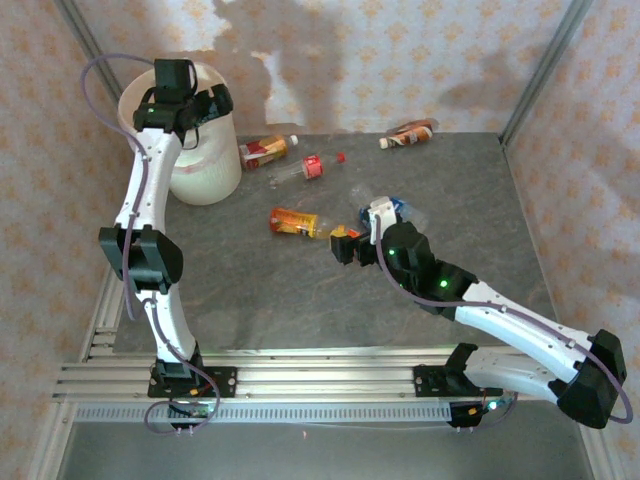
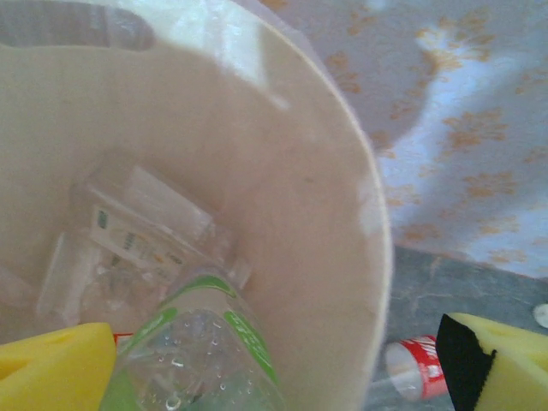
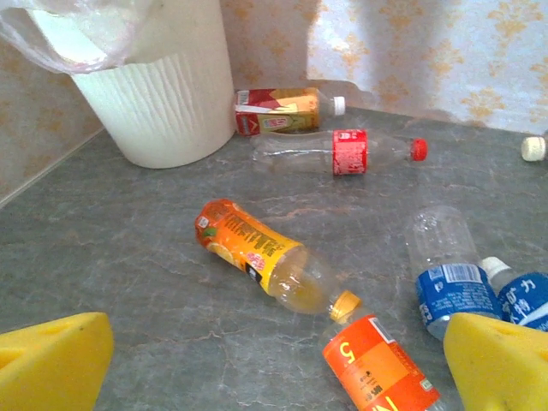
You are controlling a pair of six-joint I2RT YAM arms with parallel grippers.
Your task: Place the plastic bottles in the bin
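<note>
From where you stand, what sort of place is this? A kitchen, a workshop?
Probably a lab test cell, not a home: two robot arms bolted to an aluminium rail at the edge of a grey table, patterned backdrop sheets in a metal frame, plastic bottles laid out beside a bin.

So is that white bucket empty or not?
Not empty. The left wrist view looks into the bin and shows clear bottles lying at its bottom, plus a green-labelled bottle nearer the camera.
</note>
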